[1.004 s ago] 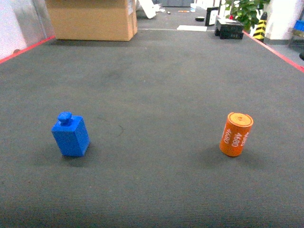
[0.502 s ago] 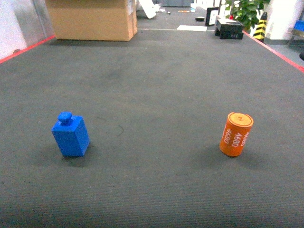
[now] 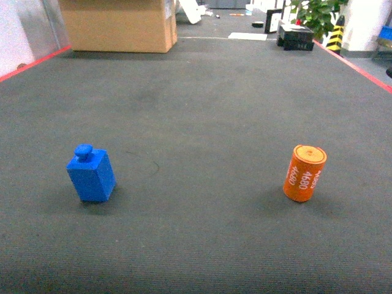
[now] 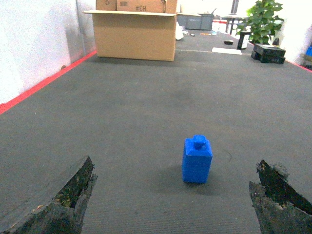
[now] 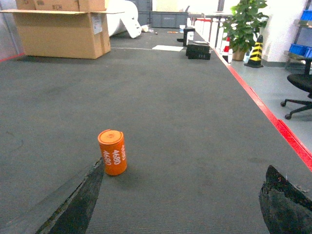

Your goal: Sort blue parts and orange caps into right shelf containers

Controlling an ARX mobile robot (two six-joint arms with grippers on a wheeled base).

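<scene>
Nothing sorted yet, we judge. The blue part (image 3: 90, 176) stands on the grey carpet (image 3: 202, 110) left, the orange cap (image 3: 304, 173) right, well apart. Left gripper (image 4: 175, 197) and right gripper (image 5: 178, 204) both gape wide, empty. No containers in view.

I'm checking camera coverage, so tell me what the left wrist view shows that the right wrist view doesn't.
Only the left wrist view shows the blue part, standing upright on the carpet between the open left gripper fingers. Only the right wrist view shows the orange cap, the traffic cone and the office chair, with the right gripper open. Both show the cardboard box, the potted plant and the red floor line.
</scene>
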